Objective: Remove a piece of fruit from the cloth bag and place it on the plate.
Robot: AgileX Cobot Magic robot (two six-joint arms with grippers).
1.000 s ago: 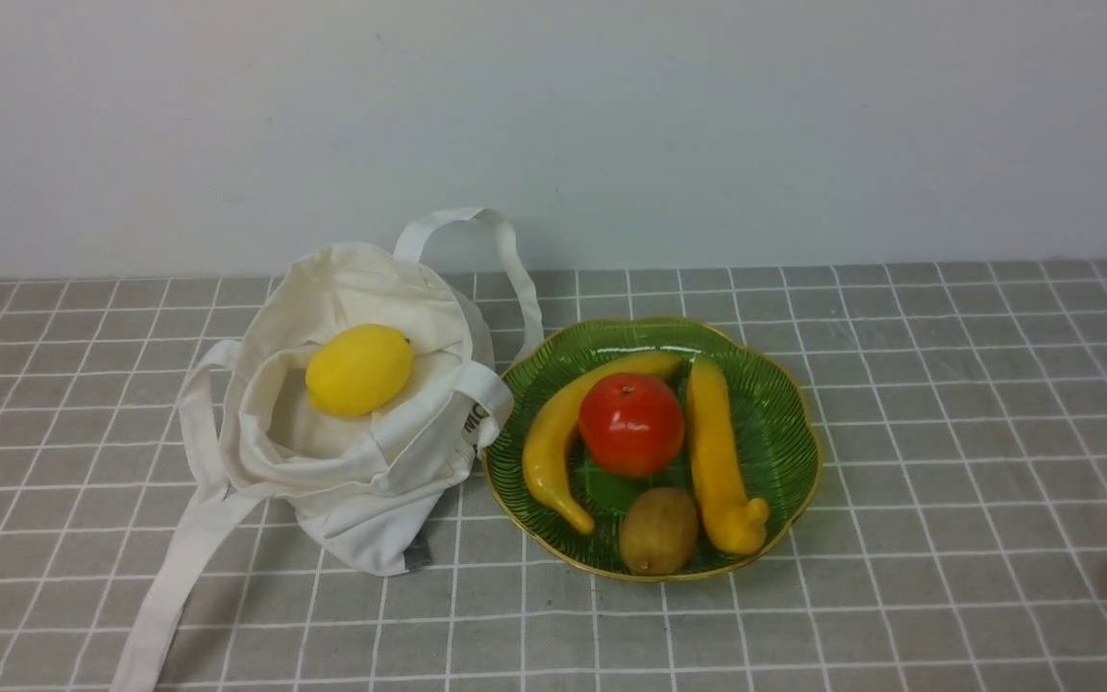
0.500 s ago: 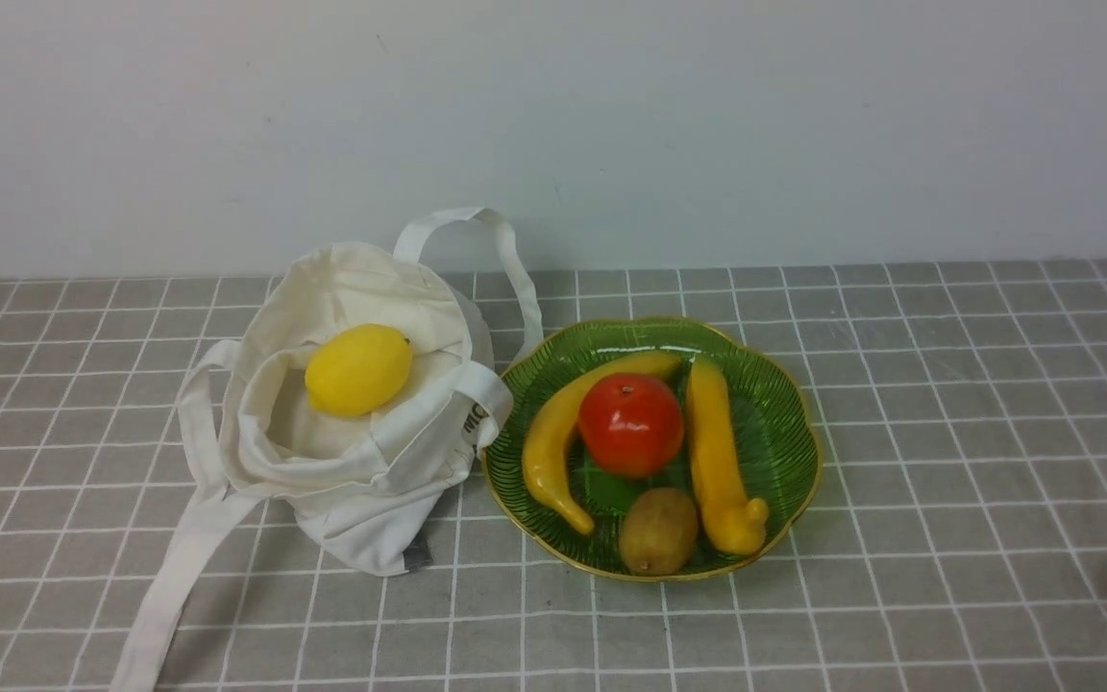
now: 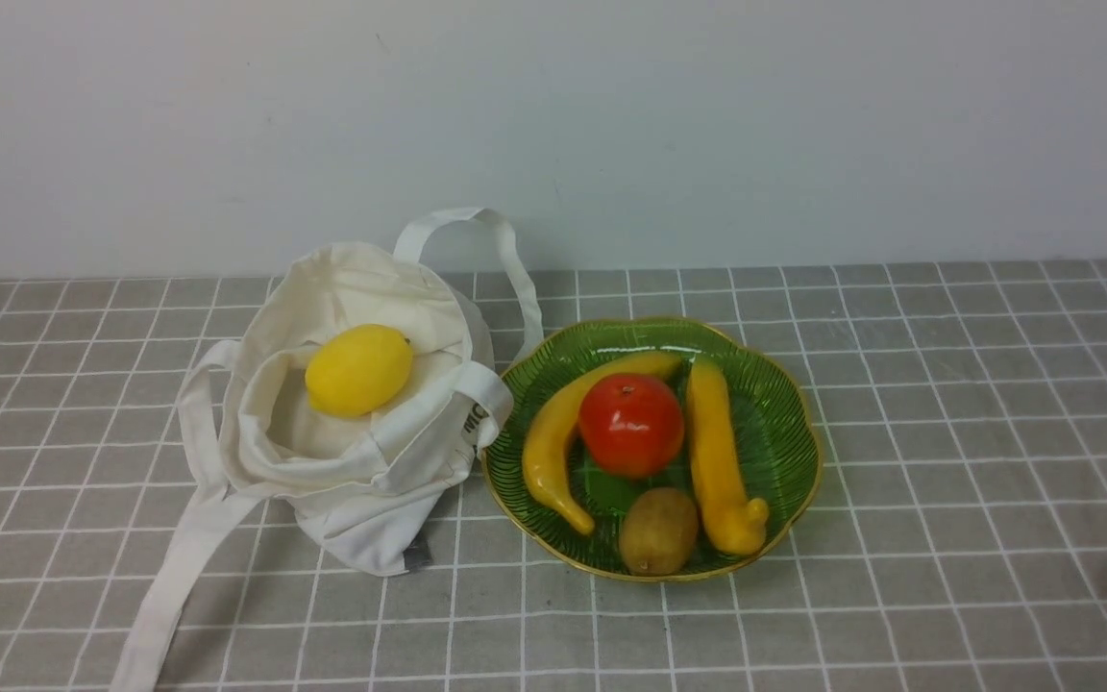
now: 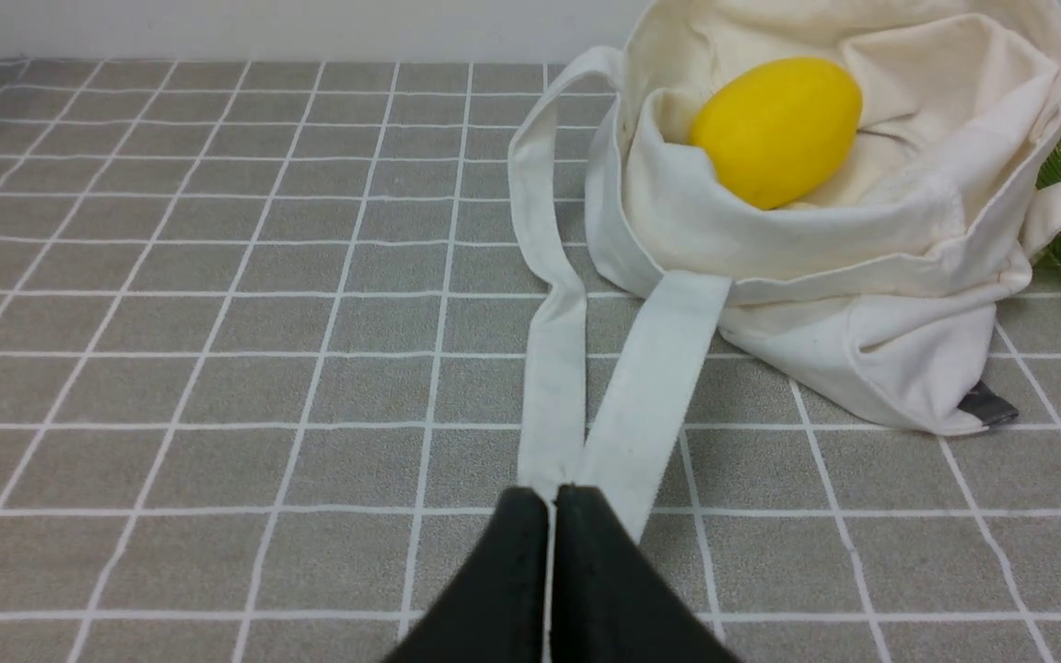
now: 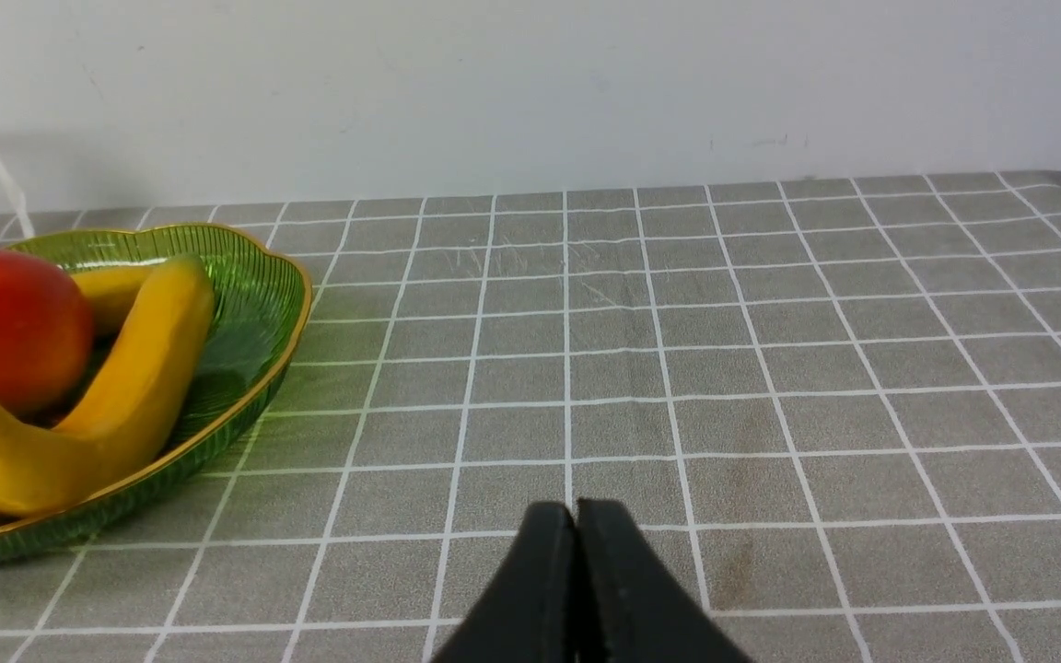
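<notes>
The brown kiwi (image 3: 659,531) lies at the near edge of the green plate (image 3: 784,384), which also shows in the right wrist view (image 5: 245,304). The cream cloth bag (image 3: 352,279) slumps open to the left of the plate and touches it. One long handle (image 4: 586,368) trails toward my left gripper (image 4: 552,493), which is shut, with its tips well above the table. My right gripper (image 5: 577,505) is shut and empty over bare tablecloth to the right of the plate. Neither gripper shows in the front view.
A yellow lemon (image 3: 358,369) rests in the bag's mouth, also seen in the left wrist view (image 4: 775,129). A red tomato (image 3: 630,424) and two yellow bananas (image 3: 553,442) (image 3: 715,452) lie on the plate. A grey checked cloth (image 3: 947,461) covers the table; a white wall stands behind.
</notes>
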